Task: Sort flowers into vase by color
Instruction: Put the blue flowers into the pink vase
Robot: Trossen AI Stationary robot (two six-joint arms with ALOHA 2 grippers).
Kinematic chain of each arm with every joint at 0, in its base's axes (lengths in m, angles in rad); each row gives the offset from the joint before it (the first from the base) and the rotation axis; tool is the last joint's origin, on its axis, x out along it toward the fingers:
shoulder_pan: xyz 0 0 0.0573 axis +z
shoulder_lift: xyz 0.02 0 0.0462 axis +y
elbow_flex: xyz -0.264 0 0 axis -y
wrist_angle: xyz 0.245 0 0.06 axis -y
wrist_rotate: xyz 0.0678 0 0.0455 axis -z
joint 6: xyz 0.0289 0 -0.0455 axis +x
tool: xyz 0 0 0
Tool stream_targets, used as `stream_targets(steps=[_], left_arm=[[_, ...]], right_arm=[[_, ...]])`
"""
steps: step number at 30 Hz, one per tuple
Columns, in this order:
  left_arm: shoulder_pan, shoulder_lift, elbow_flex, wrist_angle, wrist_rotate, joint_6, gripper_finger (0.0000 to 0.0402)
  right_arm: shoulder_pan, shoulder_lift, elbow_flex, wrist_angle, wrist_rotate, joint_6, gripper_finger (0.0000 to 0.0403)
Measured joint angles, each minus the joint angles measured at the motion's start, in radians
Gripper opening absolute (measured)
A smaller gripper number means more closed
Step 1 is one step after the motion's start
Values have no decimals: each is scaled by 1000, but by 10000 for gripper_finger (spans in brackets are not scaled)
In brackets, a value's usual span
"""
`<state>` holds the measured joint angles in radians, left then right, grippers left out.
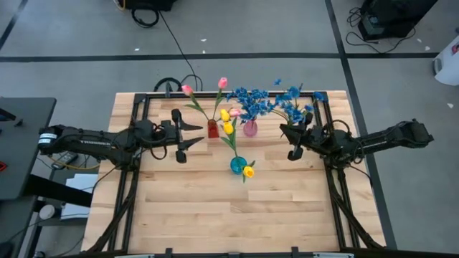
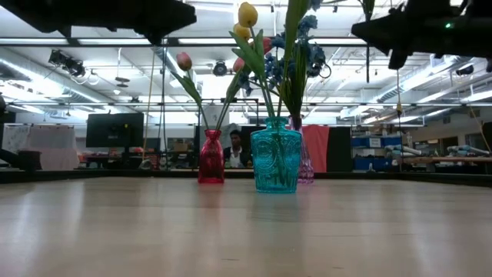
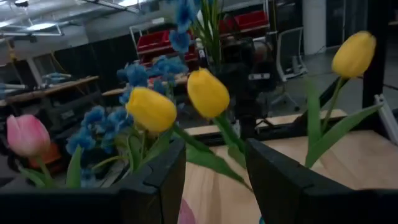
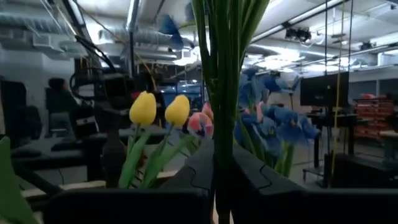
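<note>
On the light wooden surface (image 1: 215, 208) stand three small glass vases: a red one (image 1: 213, 129) with pink tulip buds (image 1: 187, 90), a turquoise one (image 1: 238, 165) with yellow tulip buds (image 1: 228, 127), and a pale purple one (image 1: 250, 128) with blue sprigs of small blossoms (image 1: 252, 100). The right gripper (image 1: 293, 142), just right of the purple vase, is closed on green stems (image 4: 219, 93) of blue sprigs. The left gripper (image 1: 181, 134) hangs left of the red vase, fingers (image 3: 158, 180) spread and empty.
</note>
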<state>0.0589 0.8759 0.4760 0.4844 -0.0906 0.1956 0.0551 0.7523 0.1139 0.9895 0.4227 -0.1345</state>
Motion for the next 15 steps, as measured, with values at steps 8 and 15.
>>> stream_targets(steps=[8, 15], left_arm=[[0, 101, -1, 69, -5, -11, 172], [-4, 266, 159, 88, 52, -40, 172]], right_arm=[[-78, 94, 36, 94, -213, 8, 38], [-79, 210, 220, 95, -350, -17, 38]])
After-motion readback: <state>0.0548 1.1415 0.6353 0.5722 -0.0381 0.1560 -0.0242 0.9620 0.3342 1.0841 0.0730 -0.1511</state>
